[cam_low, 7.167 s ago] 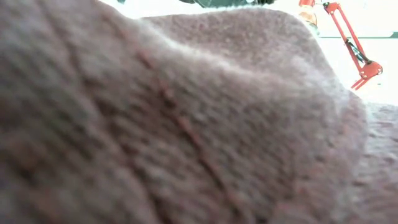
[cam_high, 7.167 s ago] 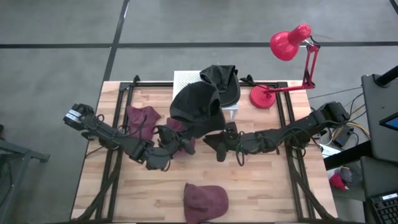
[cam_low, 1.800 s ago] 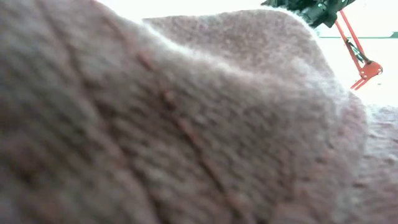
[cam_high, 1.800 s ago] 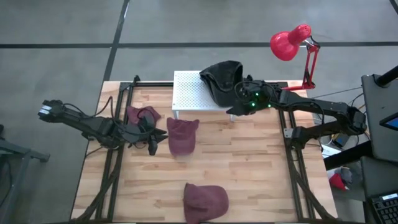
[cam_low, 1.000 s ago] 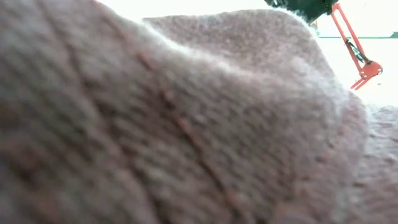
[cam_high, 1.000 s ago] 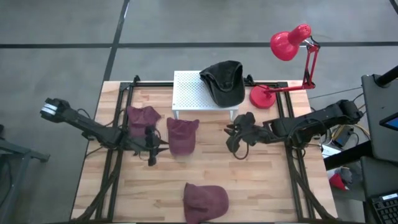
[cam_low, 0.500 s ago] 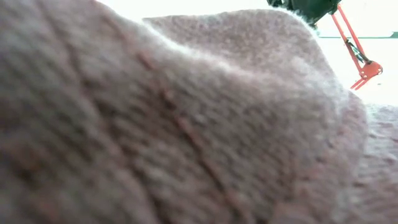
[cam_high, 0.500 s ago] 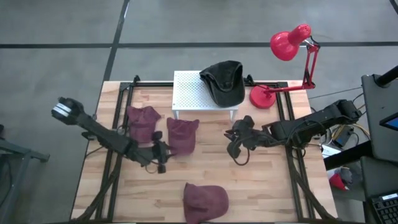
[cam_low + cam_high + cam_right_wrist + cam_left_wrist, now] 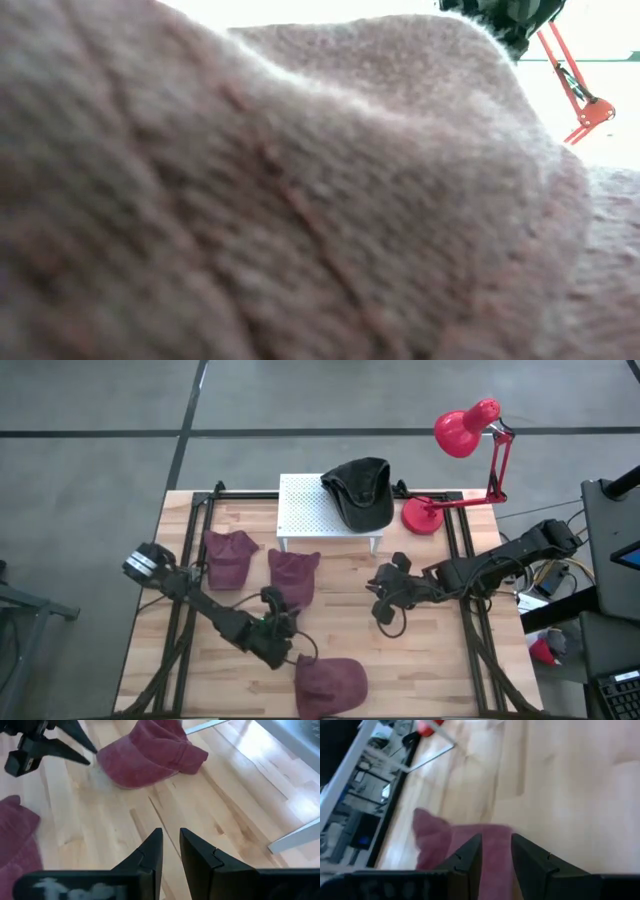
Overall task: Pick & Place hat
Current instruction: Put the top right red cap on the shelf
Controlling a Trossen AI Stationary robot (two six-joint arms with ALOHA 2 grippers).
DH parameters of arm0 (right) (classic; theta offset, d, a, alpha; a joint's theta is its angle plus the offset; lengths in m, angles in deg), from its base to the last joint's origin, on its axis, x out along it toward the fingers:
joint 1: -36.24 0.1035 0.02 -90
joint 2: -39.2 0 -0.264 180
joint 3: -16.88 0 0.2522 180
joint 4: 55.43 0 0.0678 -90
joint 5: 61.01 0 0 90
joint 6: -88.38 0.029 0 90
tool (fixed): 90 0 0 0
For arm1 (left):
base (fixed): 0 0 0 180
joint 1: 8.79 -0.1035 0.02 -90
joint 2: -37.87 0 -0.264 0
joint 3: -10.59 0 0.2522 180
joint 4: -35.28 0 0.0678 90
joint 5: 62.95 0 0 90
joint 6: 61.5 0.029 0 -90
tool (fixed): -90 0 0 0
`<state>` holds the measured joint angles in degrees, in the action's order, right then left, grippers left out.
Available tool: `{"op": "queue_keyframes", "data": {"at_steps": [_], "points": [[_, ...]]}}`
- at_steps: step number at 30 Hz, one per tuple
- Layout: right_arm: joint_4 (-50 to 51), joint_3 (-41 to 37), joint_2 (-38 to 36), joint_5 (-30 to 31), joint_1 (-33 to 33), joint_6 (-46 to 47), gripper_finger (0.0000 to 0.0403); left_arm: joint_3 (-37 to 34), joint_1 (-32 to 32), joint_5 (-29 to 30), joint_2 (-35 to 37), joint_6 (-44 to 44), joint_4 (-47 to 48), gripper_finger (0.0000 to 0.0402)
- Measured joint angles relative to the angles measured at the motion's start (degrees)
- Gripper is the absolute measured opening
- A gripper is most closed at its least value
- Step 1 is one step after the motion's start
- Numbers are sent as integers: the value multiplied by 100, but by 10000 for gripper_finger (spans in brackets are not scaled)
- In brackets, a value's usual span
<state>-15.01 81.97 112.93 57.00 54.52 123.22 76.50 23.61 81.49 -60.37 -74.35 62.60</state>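
Left pincer (image 9: 285, 643), fingers slightly apart, hovers just beside the nearest maroon hat (image 9: 330, 684).

Overhead view straight down on table (image 9: 420, 660), low view pressed against maroon hat (image 9: 300, 200), wrists near tabletop

maroon hat (image 9: 470, 845) behind end effector (image 9: 496, 851)

Low view: filled almost wholly by one maroon hat (image 9: 280, 200) close against the lens, blurred; table behind it hidden; red lamp (image 9: 570, 80) cut off by the frame's edge. Left wrist view: blurred throughout; hat (image 9: 465, 845) partly behind the fingers (image 9: 470, 857). High view: front-edge hat (image 9: 330, 685) cut by the picture's bottom edge.
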Motion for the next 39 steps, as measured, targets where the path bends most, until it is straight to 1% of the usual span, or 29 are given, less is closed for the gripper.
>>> {"op": "queue_keyframes", "data": {"at_steps": [3, 7, 10, 12, 14, 16, 20, 24, 29, 31, 35, 39], "points": [[15, 0, 0, -2, 22, -146, 61, 116, 0, -385, -60, -17, 18, 110], [20, 0, -4, -89, 26, -205, 57, 124, -4, -903, -14, -320, 135, 110], [47, 0, -4, -239, 46, -204, 58, 124, 39, -1499, -19, -524, 479, 110], [85, 0, -7, -332, 84, -206, 62, 130, 77, -1741, -46, -804, 775, 110], [175, 0, -7, -391, 137, -206, 65, 130, 108, -1674, -77, -1075, 1057, 110], [221, 0, -7, -411, 177, -206, 68, 130, 132, -1395, -89, -1121, 1144, 110], [231, 0, -7, -407, 248, -199, 71, 202, 162, -877, -121, -922, 1140, 110], [232, 0, -7, -407, 285, -197, 65, 239, 230, -618, -174, -650, 1125, 110], [298, 0, -7, -407, 288, -184, 56, 171, 267, -36, -433, -694, 1065, 110], [310, 0, -7, -407, 288, -184, 54, 169, 260, -26, -556, -675, 997, 110], [318, 0, -7, -411, 288, -126, 52, 241, 279, -213, -710, -408, 936, 110], [321, 0, -7, -455, 306, -73, 54, 331, 298, -131, -684, -480, 958, 110]]}}
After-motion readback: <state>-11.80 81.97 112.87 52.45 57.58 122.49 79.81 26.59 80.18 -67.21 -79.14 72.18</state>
